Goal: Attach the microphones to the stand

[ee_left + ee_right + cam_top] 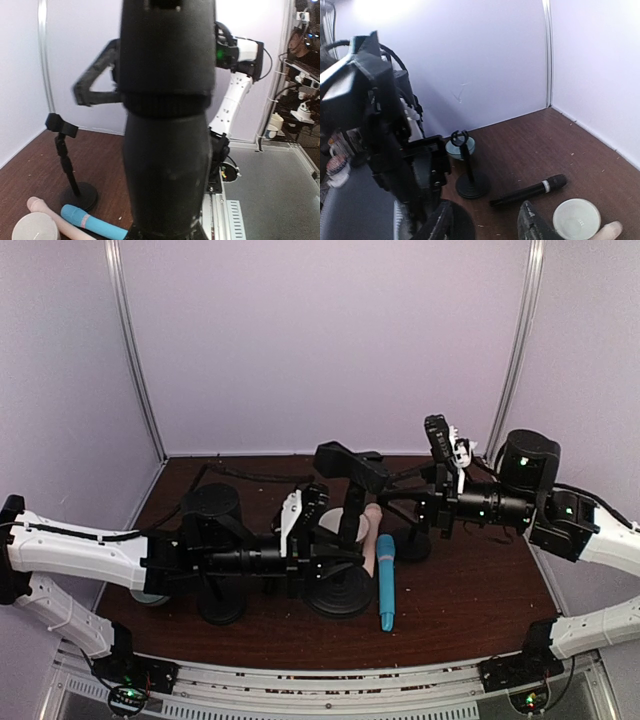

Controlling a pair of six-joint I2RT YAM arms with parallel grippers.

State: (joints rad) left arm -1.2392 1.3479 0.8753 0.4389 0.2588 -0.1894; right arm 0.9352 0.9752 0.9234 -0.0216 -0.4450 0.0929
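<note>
The light blue microphone (pixel 386 582) (pixel 93 224) lies flat on the table, and the cream-pink microphone (pixel 370 540) (pixel 51 218) rests beside it. The black microphone (pixel 530 190) lies flat ahead of my right gripper (pixel 487 222), which is open and empty. In the top view that gripper (pixel 420 506) hovers right of the tall black stand (pixel 345 540). My left gripper (pixel 322 540) is shut against the stand's column (pixel 167 150). The column fills the left wrist view and hides the fingers.
A small clip stand (pixel 410 545) (pixel 67 162) stands right of the blue microphone. Another small stand (pixel 467 172) (pixel 222 608) is at the left, with a pale blue bowl (pixel 460 148) to the left of it. A white bowl (pixel 576 218) (pixel 35 229) sits by the cream-pink microphone.
</note>
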